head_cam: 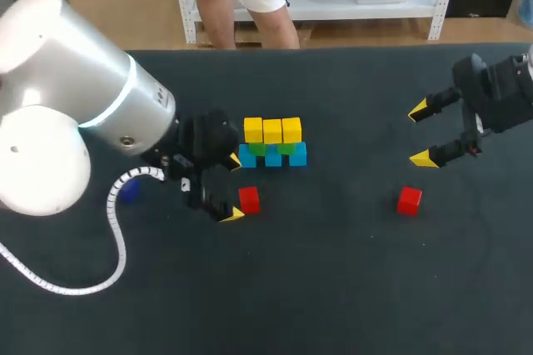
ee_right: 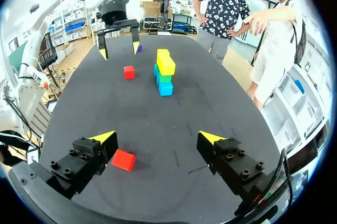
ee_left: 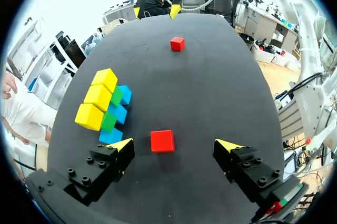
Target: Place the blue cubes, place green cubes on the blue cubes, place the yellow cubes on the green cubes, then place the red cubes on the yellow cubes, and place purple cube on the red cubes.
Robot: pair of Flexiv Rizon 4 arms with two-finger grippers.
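Observation:
A row of three blue cubes [head_cam: 273,157] stands mid-table, with green cubes [head_cam: 271,148] on it and three yellow cubes [head_cam: 272,130] on top. My left gripper [head_cam: 234,187] is open just left of this stack. One red cube [head_cam: 248,199] lies by its lower fingertip, and in the left wrist view that cube [ee_left: 162,141] sits just ahead of the open left gripper [ee_left: 175,145], touching neither finger. A second red cube [head_cam: 409,200] lies at the right, below my open right gripper [head_cam: 421,134], close to one finger in the right wrist view [ee_right: 124,160]. The purple cube [head_cam: 127,191] lies under my left arm.
The dark table [head_cam: 333,288] carries only the cubes. My left arm's white cable [head_cam: 117,238] loops over the table's left part. The stack [ee_left: 105,105] stands beside the left finger in the left wrist view, and far ahead of my right gripper [ee_right: 157,138].

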